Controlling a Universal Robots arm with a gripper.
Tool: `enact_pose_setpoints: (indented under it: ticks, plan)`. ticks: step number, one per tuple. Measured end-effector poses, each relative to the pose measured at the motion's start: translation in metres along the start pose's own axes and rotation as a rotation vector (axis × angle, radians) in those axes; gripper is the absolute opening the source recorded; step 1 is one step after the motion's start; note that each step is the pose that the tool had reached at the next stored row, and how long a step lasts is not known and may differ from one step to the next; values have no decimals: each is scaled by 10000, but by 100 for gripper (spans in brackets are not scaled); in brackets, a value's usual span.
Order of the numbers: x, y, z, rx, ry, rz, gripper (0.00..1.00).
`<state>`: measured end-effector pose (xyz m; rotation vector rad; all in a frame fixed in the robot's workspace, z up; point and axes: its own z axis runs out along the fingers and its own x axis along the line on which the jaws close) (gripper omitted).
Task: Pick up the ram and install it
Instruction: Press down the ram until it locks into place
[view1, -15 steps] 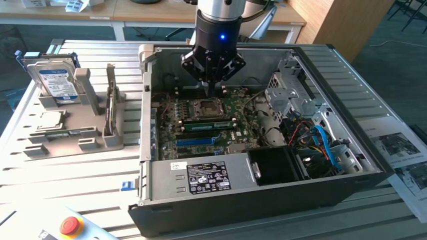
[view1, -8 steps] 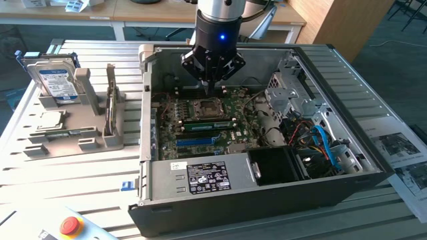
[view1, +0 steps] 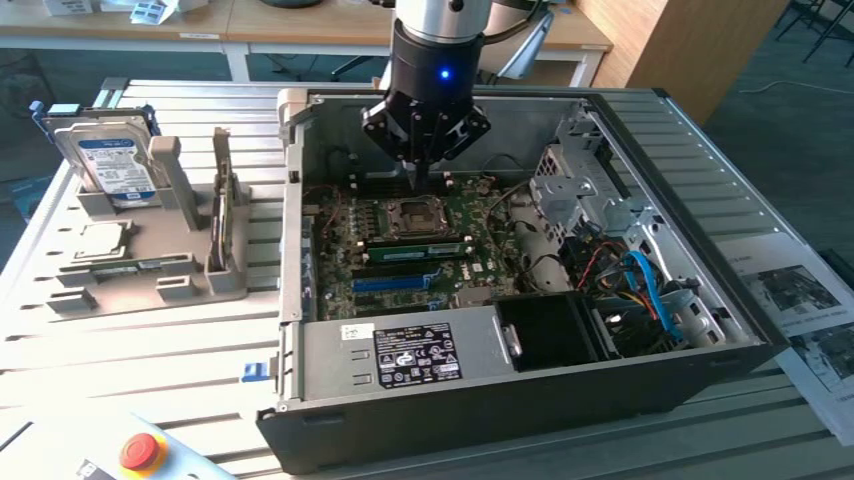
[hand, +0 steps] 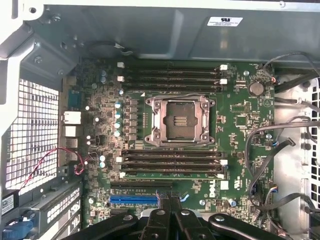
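Observation:
The ram (view1: 414, 250), a long green stick, stands on edge in a motherboard slot between the CPU socket (view1: 407, 213) and the blue slot (view1: 394, 282). In the wrist view a thin pale edge (hand: 170, 175) runs along the slot nearest the blue slot (hand: 140, 199), which may be the ram's top edge. My gripper (view1: 424, 186) hangs inside the open computer case (view1: 287, 230), above the board and just behind the socket. It is shut with nothing between its fingers. In the wrist view my gripper (hand: 167, 207) shows its black fingers (hand: 161, 212) pressed together over the blue slot.
A grey fixture (view1: 200, 285) at the exterior view's left holds a hard drive (view1: 114, 165), a processor chip (view1: 100, 240) and an upright card (view1: 220, 195). The power supply (view1: 400, 355), drive cage (view1: 574, 185) and loose cables (view1: 641, 280) crowd the case. A red stop button (view1: 140, 450) sits in front.

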<state>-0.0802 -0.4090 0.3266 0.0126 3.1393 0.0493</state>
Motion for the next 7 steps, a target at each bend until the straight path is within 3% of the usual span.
enact_pose_setpoints:
  ticks: [7]
  plan:
    - [0, 0, 0, -14, 19, 1, 10]
